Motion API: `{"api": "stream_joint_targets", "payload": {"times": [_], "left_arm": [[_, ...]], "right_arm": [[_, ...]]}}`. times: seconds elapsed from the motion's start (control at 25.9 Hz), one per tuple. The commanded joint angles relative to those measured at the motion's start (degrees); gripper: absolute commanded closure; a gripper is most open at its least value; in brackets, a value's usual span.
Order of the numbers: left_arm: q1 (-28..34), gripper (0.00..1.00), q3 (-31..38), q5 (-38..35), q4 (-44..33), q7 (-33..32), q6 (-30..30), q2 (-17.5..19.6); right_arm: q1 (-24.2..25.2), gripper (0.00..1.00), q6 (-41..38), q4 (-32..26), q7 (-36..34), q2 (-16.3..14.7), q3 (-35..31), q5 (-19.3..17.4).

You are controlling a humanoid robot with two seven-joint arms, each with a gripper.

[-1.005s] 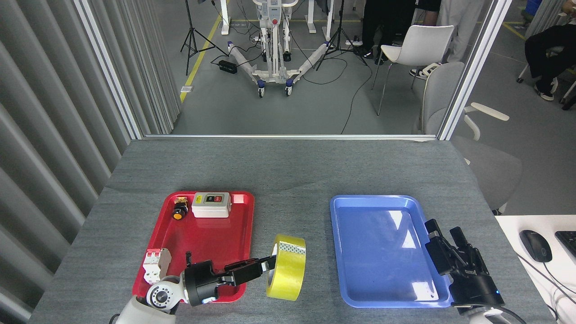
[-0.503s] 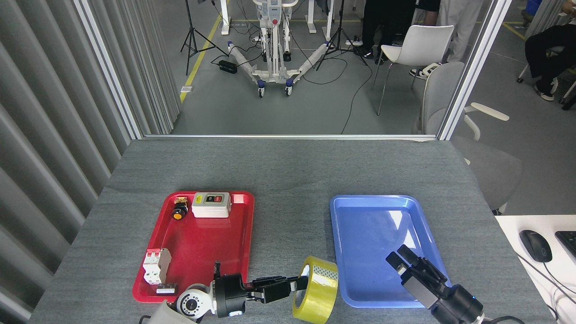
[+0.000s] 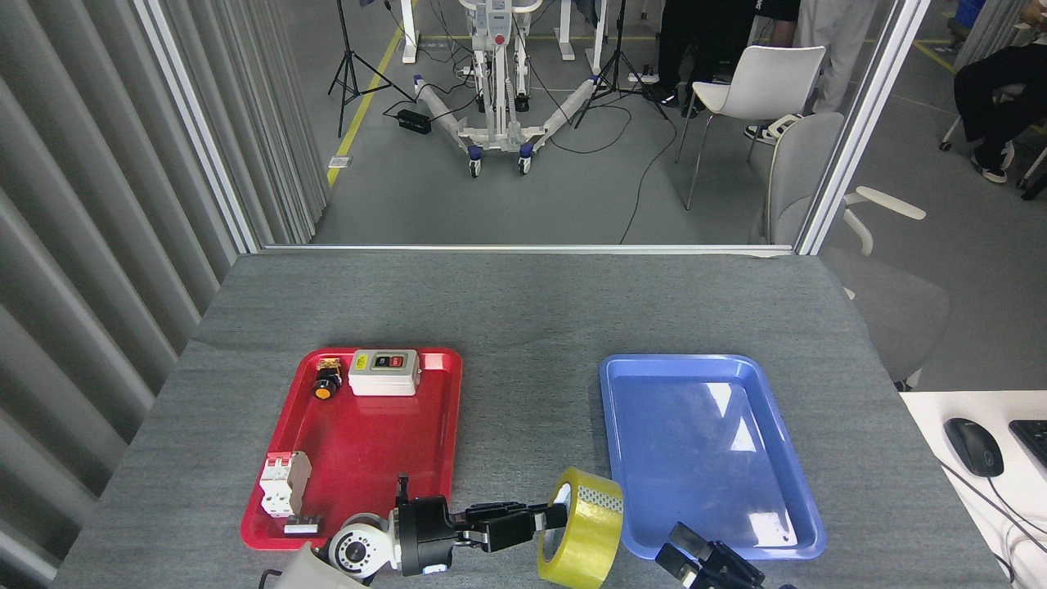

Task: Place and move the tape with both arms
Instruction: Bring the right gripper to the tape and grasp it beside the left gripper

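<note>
Since the earlier frames, both arms have shifted: the left pincer [image 3: 550, 517] has carried the tape [image 3: 582, 528] further to the right and nearer, from beside the red tray [image 3: 372, 446], and the right pincer [image 3: 695, 556] has come away from the right side of the blue tray [image 3: 712, 458] down to the near edge of the view.

Now the tape stands on its edge, upright, at the near side of the table [image 3: 523, 303], in the gap between the two trays and just beside the near left corner of the blue one. Whether it rests on the table or is lifted a little, I cannot tell. The left pincer reaches in from the left and is closed on the tape, with its black fingers [image 3: 523, 520] at the left rim and the white core.

The right pincer is only partly seen at the bottom edge, just right of the tape, dark and cut off, but it is open. It appears not to touch the tape.

On the red tray, a grey switch box [image 3: 384, 372] and a small yellow-capped push button [image 3: 326, 382] lie at the far end, and a white circuit breaker [image 3: 284, 483] stands at the near left. The blue tray holds nothing.
</note>
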Motion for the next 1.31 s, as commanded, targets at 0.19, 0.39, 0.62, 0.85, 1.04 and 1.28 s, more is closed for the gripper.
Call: {"api": "stream_joint_targets", "payload": {"times": [0.19,0.39,0.62,0.85,1.04,1.28], "left_arm": [[0.2,0.94,0.2,0.0,-0.3,0.0,0.0,0.4],[0.3,0.94,0.4,0.0,-0.4,0.0,0.0,0.4],[0.2,0.94,1.0,0.0,-0.4,0.0,0.0,0.4],[0.2,0.94,1.0,0.0,-0.5,0.0,0.0,0.4],[0.2,0.94,1.0,0.0,-0.5,0.0,0.0,0.4],[0.2,0.94,1.0,0.0,-0.5,0.0,0.0,0.4]], "right_arm": [[-0.4,0.00,0.0,-3.1,-0.4,-1.9,0.0,1.5],[-0.2,0.00,0.0,-1.8,0.0,-1.5,-8.9,1.4],[0.1,0.00,0.0,-1.8,16.1,15.0,-28.6,0.9],[0.1,0.00,0.0,-1.6,33.1,26.5,-38.9,-1.0],[0.9,0.00,0.0,-0.2,35.4,23.8,-33.4,-3.8],[0.9,0.00,0.0,-0.3,35.4,12.8,-23.4,-18.1]]}}
